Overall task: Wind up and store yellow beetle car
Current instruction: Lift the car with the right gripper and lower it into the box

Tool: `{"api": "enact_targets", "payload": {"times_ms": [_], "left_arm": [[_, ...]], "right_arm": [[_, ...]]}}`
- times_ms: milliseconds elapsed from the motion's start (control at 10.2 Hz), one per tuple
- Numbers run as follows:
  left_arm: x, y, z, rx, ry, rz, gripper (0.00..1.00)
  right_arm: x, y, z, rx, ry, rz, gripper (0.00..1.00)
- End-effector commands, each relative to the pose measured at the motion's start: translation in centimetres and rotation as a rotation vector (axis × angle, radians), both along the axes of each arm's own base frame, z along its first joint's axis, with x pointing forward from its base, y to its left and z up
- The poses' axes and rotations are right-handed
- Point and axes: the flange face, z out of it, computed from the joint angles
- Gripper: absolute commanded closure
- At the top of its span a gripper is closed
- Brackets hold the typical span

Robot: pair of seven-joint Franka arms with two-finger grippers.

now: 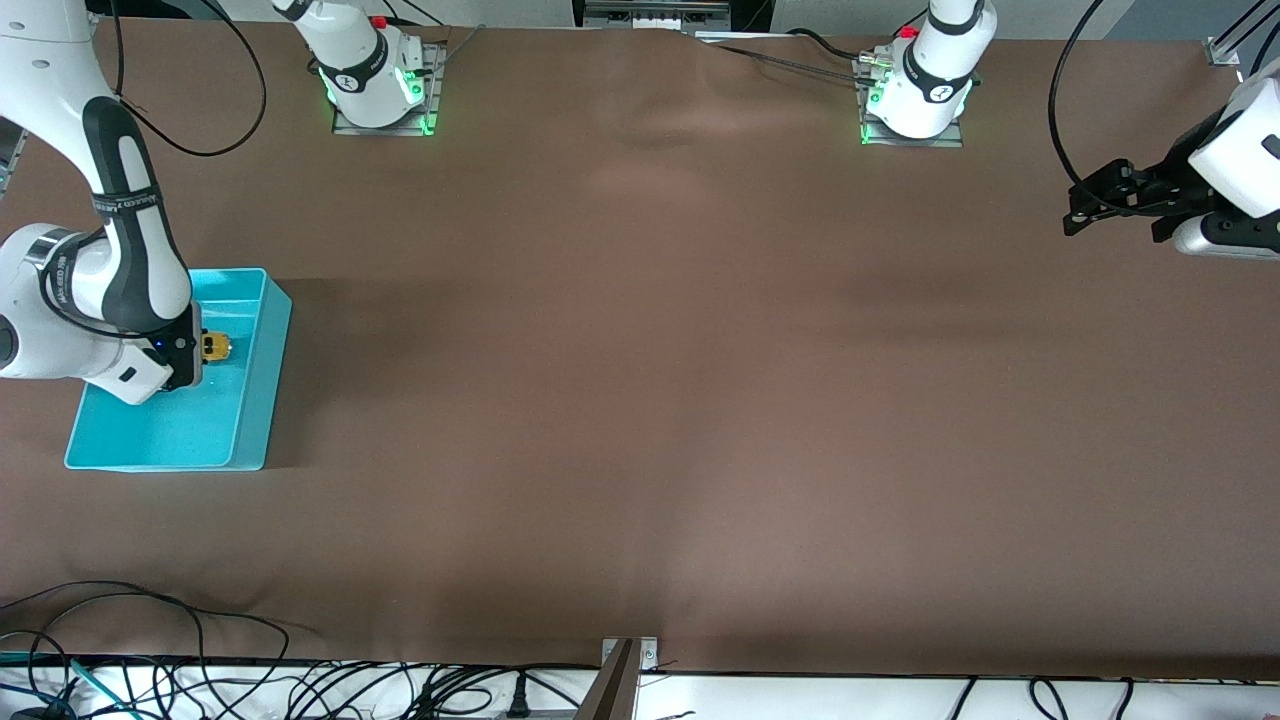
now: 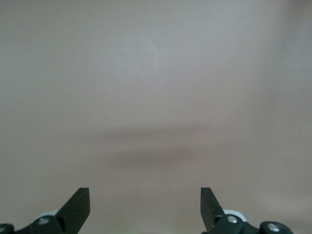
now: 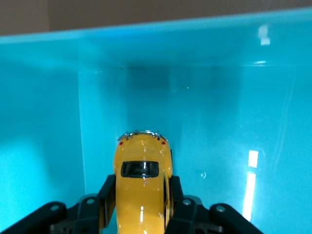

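The right gripper (image 3: 141, 204), inside the turquoise bin (image 1: 255, 400), pinched the yellow beetle car (image 3: 142, 187) between its fingers; the left gripper (image 2: 145, 207) waited, fingers spread, over the bare table (image 1: 640, 400).

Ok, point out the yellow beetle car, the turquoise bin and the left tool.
yellow beetle car (image 3: 142, 187): right wrist view, roof.
turquoise bin (image 1: 262, 380): front view, side wall.
left tool (image 2: 145, 207): left wrist view, fingertips.

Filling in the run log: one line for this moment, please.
right gripper: shut on yellow beetle car, inside turquoise bin | left gripper: open, waiting over bare table
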Motion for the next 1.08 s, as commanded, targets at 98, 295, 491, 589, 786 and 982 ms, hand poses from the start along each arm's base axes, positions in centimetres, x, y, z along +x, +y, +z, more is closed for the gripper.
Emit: {"api": "enact_targets", "payload": {"times_ms": [98,295,491,589,786,982], "left_arm": [[0.3,-0.2,0.6,-0.01,-0.007,-0.002,0.0],[0.3,-0.2,0.6,-0.01,-0.007,-0.001,0.0],[0.3,-0.3,0.6,-0.011,-0.007,-0.003,0.0],[0.3,-0.3,0.6,-0.013,-0.007,-0.003,0.0],[0.3,-0.3,0.6,-0.011,-0.007,-0.003,0.0],[0.2,-0.3,0.7,-0.011,-0.009,-0.003,0.0]], "right_arm": [[-0.2,-1.0,-1.2,0.007,-0.007,0.031,1.0],[-0.4,-1.1,-1.9,0.011,0.003,0.027,1.0],[-0.4,-1.1,-2.0,0.012,0.004,0.026,0.37],[-0.4,-1.1,-1.9,0.014,0.005,0.024,0.26],[-0.4,-0.8,-1.4,0.019,0.011,0.033,0.18],[-0.3,-0.7,-0.3,0.027,0.022,0.042,0.14]]}}
